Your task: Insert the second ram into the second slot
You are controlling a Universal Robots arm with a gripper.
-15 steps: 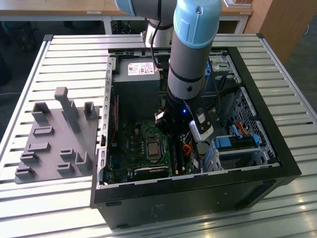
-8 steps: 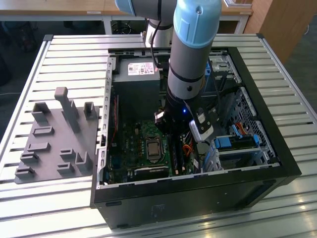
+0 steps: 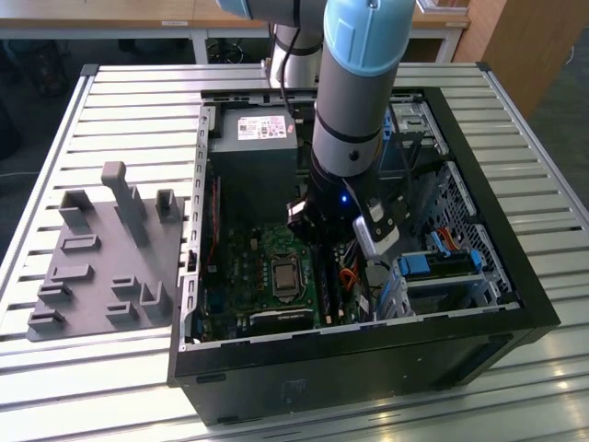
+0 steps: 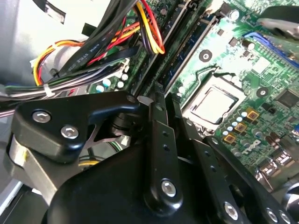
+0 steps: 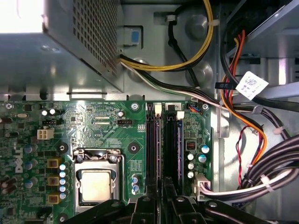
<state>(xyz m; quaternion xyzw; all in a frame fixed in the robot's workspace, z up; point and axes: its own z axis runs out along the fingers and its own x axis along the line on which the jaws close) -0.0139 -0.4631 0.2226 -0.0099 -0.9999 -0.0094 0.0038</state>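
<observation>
Open computer case (image 3: 350, 373) lies on the slatted table (image 3: 55, 138). Inside it you have the green motherboard (image 5: 107, 121), the grey power supply (image 5: 79, 37) at the far end, the processor socket (image 5: 96, 184) mid-board, and a drive bay with light-blue brackets (image 3: 437, 265) toward the exterior view's right. Bundled cables (image 5: 275, 158) run along the case wall beside the memory slots.

A grey fixture plate (image 3: 101, 258) with upright pegs sits on the table at the exterior view's left, apart from the case.

The second ram (image 5: 178, 149) stands on edge in the bank of slots, a dark bluish strip just beside the black neighbouring slot. It runs from beneath the gripper (image 5: 161, 203) toward the power supply. The gripper (image 4: 166, 100) is low over the near end of that bank.

You cannot tell from these views whether the tool is clamped on the stick or released. The stick's near end is hidden under the tool body, and in the exterior view the arm covers the slots.
</observation>
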